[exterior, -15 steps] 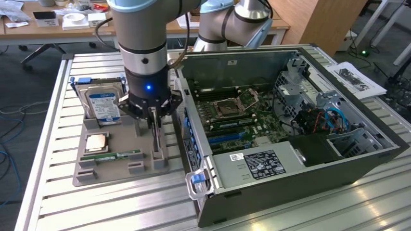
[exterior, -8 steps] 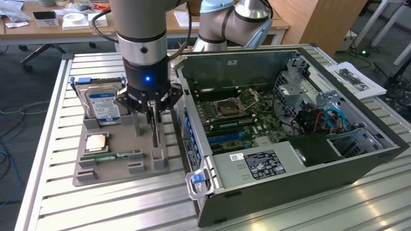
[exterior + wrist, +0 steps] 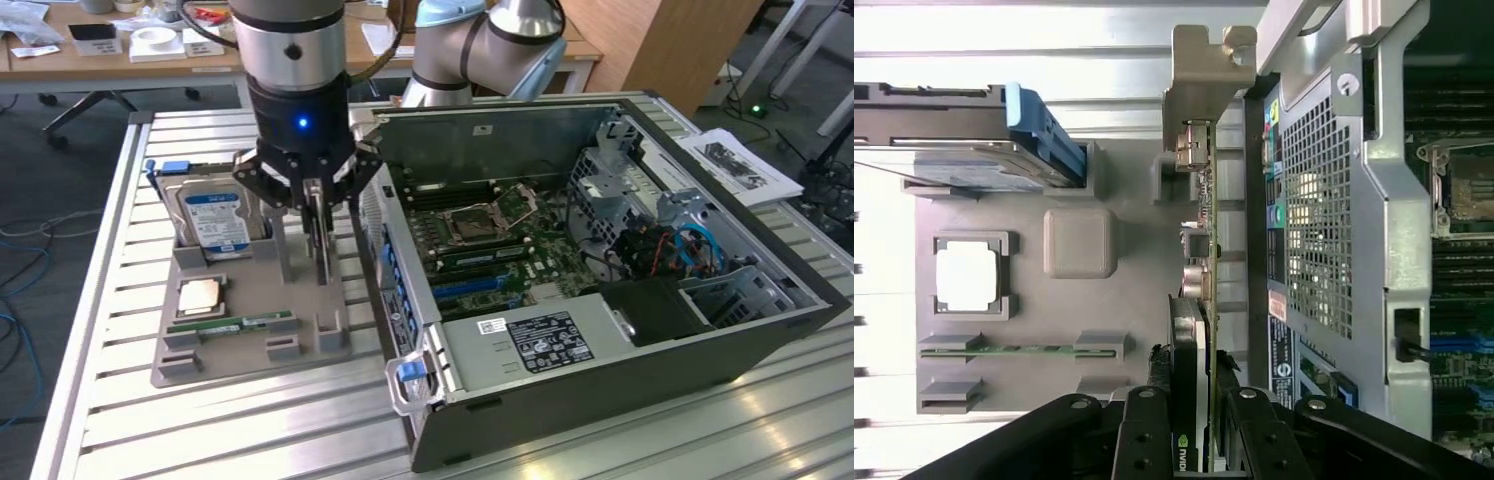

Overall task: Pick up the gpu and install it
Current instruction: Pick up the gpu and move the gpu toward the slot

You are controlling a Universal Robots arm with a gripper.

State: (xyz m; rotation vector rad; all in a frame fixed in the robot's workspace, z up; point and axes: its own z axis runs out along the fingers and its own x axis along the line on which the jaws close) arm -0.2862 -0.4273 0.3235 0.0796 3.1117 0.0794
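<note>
- The table (image 3: pixel 200 440) is made of long metal slats. Everything sits on it.
- The case (image 3: pixel 601 400) is a big open computer box on the exterior view's right. Its side is off, so the green board (image 3: pixel 501 245) inside shows.
- The arm (image 3: pixel 296 60) comes straight down over the spot between the tray and the case.
- The tray (image 3: pixel 227 365) is a flat gray holder just beside the case, on the exterior view's left.
- The drive (image 3: pixel 216 215) stands up in a slot at the far end of the tray. It has a blue and white label.
- The gpu (image 3: pixel 322 250) is a thin card standing on its edge over the side of the tray nearest the case. I cannot tell if its low end touches the tray.
- The gripper (image 3: pixel 318 195) is partly closed, squeezing the top of the gpu from both sides.
- The stick (image 3: pixel 247 325) is thin and green, lying in a slot near the front of the tray.
- The chip (image 3: pixel 200 297) is a small pale square lying flat between the drive and the stick.
</note>
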